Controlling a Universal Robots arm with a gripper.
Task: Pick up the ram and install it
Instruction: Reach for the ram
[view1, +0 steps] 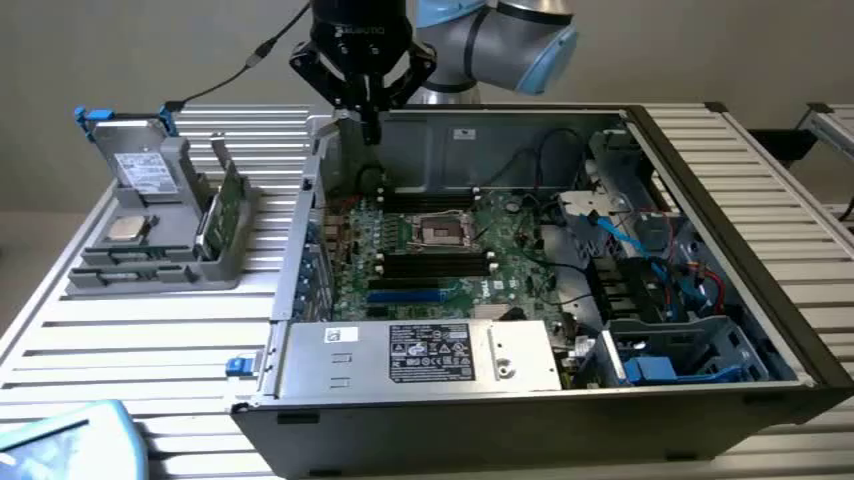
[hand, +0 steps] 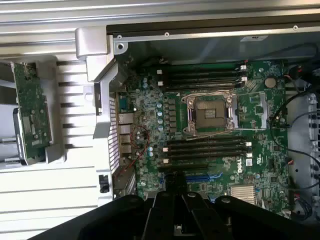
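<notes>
The claw hangs shut and empty above the back corner of the open computer case (view1: 534, 440). Upright hold of the ram would probably suit edge-first seating. The black memory slots (hand: 206, 150) beside the processor socket (hand: 210, 112) look empty.

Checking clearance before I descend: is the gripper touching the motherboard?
Apart. The exterior view shows the gripper hanging well above the motherboard, with open space between them.

Ribbed metal table (view1: 134, 340); matt grey metal case (view1: 441, 145); black plastic motherboard slots (hand: 205, 147)
</notes>
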